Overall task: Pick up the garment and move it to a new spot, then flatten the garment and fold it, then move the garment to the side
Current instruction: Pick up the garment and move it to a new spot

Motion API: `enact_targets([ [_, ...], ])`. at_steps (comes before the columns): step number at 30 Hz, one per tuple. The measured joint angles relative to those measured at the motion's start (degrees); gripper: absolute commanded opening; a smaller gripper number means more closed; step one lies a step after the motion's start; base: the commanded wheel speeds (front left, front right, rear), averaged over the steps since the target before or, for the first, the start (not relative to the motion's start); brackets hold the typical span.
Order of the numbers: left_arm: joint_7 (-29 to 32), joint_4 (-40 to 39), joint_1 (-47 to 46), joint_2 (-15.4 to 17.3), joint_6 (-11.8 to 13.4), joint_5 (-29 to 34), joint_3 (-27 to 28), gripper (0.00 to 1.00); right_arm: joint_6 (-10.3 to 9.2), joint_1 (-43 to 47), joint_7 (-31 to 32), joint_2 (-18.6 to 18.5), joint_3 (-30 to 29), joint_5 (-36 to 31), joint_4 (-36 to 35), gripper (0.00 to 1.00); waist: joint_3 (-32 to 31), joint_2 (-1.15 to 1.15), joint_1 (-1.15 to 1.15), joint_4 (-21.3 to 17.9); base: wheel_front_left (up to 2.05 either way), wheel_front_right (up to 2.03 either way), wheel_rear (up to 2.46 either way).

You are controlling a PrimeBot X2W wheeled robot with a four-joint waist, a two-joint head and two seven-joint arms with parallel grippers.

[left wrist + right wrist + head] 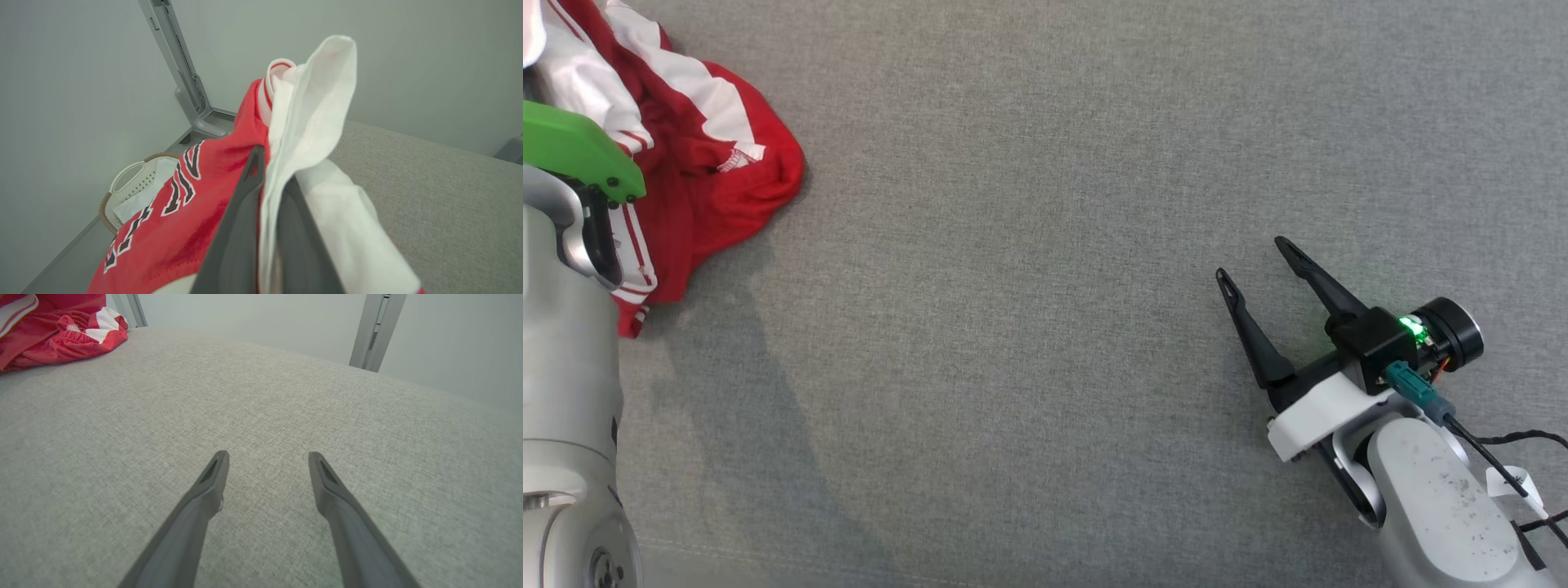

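Left wrist view: left claw pinched tight on garment fold (pickup step); right claw wide, empty. Next: lift clear, carry over.

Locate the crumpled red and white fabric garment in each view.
Head view: red and white garment, upper left corner, beside the left arm.
Left wrist view: garment centre to lower left, pinched in the left gripper.
Right wrist view: garment in top left corner.
Shared landmark: grey woven fabric surface beneath it.
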Motion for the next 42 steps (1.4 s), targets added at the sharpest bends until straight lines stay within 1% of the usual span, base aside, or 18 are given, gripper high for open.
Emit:
enact_targets([
  [3,-1.18,-1.38,-0.23,-0.11,-1.02,0.20,-0.70,0.00,0.00,0.82,0.01,0.66,-0.41,0.09,0.45,1.00,-1.85,0.00,0.00,-0.14,0.00,0.00,0.00],
  [6,-1.76,-3.27,-0.30,-0.93,-2.12,0.11,-1.12,0.00,0.00,1.72,0.01,1.51,-0.54,0.14,0.62,1.00,-3.74,0.00,0.00,-0.41,0.00,0.00,0.00],
  [12,-2.26,-9.23,-0.10,-4.57,-4.45,-0.31,-3.13,0.00,0.00,3.57,0.01,3.25,-1.46,0.18,0.58,1.00,-7.31,0.00,0.00,-1.77,0.00,0.00,0.00],
  [17,-2.47,-14.95,2.10,-8.56,-5.30,-0.52,-6.26,0.00,0.00,4.67,0.01,4.44,-1.65,0.42,0.63,1.00,-9.39,0.00,0.00,-4.59,0.00,0.00,0.00],
  [22,-2.50,-19.18,4.63,-11.41,-5.64,-2.14,-11.02,0.00,0.00,5.44,0.01,5.31,-2.13,0.58,0.51,1.00,-10.81,0.00,0.00,-8.26,0.00,0.00,0.00],
  [25,-2.50,-20.96,6.37,-12.04,-5.67,-4.59,-14.95,0.00,0.00,5.90,0.01,5.71,-2.12,0.58,0.47,1.00,-11.40,0.00,0.00,-10.81,0.00,0.00,0.00],
  [26,-2.37,-23.03,7.90,-12.05,-5.68,-8.94,-19.94,0.00,0.00,6.15,0.01,5.94,-1.92,0.59,0.49,1.00,-11.72,0.00,0.00,-12.77,0.00,0.00,0.00],
  [30,-2.16,-27.00,10.49,-12.24,-5.39,-16.67,-30.05,0.00,0.00,6.30,0.01,6.22,-1.97,0.81,0.65,1.00,-12.09,0.00,-0.01,-16.56,0.00,0.00,0.00],
  [33,-2.18,-29.36,12.11,-12.28,-3.07,-21.39,-36.68,0.00,0.00,6.34,0.01,6.32,-1.93,1.00,0.76,1.00,-12.26,0.00,0.00,-19.21,0.00,0.00,0.00],
  [37,-2.24,-31.77,14.58,-12.29,0.24,-26.11,-44.81,0.00,0.00,6.42,0.01,6.49,-2.04,1.01,0.71,1.00,-12.44,0.00,0.00,-22.33,0.00,0.00,0.00],
  [38,-2.24,-32.22,15.16,-12.30,0.90,-26.75,-46.34,0.05,0.00,6.51,0.01,6.50,-2.12,1.01,0.71,1.00,-12.48,0.01,-0.01,-22.88,0.00,0.00,0.00],
  [39,-2.25,-32.56,15.72,-12.32,1.67,-27.43,-48.00,0.35,0.00,6.67,0.01,6.51,-2.20,1.01,0.74,1.00,-12.52,0.01,0.00,-23.47,0.00,0.00,0.00],
  [40,-2.30,-32.62,16.26,-12.34,2.30,-28.16,-49.34,1.00,0.00,6.80,0.01,6.51,-2.26,1.01,0.74,1.00,-12.57,0.00,0.00,-23.98,0.00,0.00,0.00],
  [42,-2.42,-32.76,17.07,-12.34,3.76,-28.53,-50.15,1.00,0.00,6.97,0.01,6.55,-2.41,1.01,0.74,1.00,-12.63,0.00,0.00,-24.63,0.00,0.00,0.00],
])
